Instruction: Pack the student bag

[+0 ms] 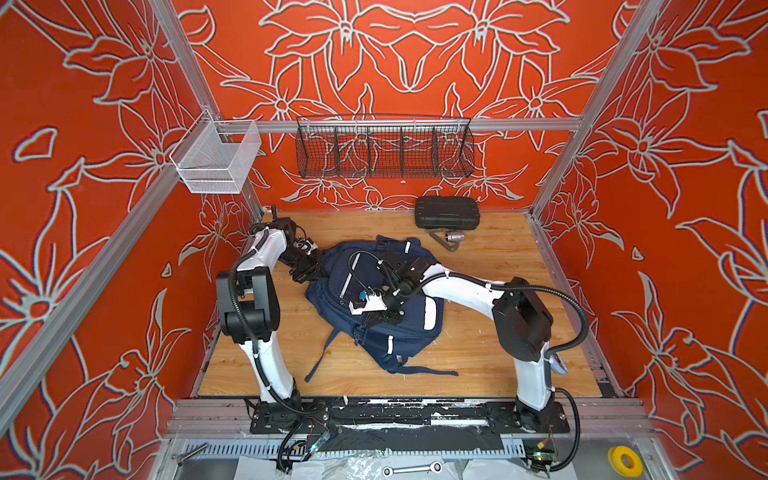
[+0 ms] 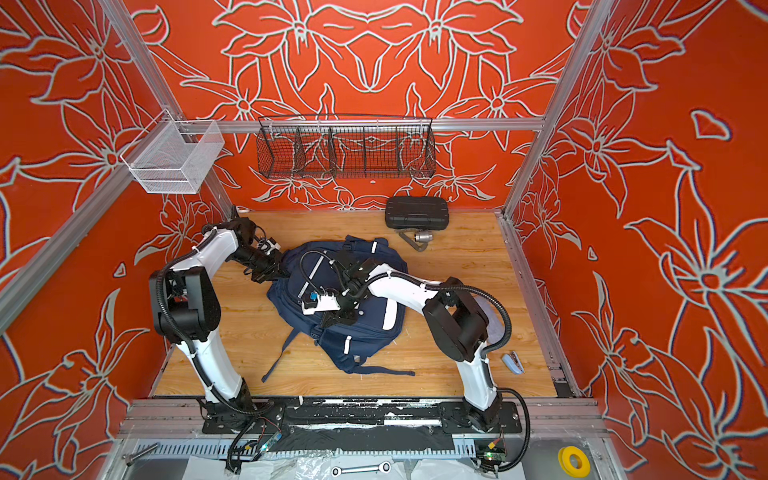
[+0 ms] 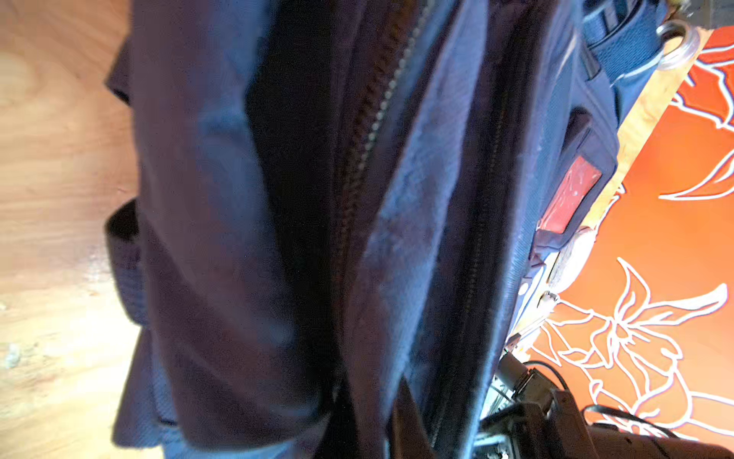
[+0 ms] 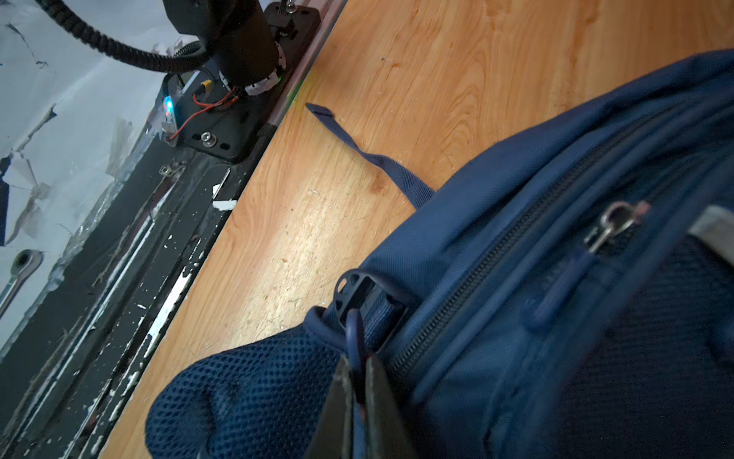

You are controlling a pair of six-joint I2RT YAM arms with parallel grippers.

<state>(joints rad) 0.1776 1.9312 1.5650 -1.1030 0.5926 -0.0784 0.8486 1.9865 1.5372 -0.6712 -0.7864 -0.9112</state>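
Student bag [image 1: 328, 299], red patch [image 3: 572, 194] unreadable

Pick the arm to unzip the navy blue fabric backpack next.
Right, likely. The right end effector is shut on a navy cord loop, apparently the zipper pull, by the closed zipper of the navy blue fabric backpack. The left end effector pinches fabric at the bag's side, better as anchor.

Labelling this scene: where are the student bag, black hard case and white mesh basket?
student bag [image 1: 328, 291], in a top view, navy fabric beside reflective stripe
black hard case [image 1: 447, 212], in a top view, lid centre
white mesh basket [image 1: 212, 166], in a top view, mesh wall
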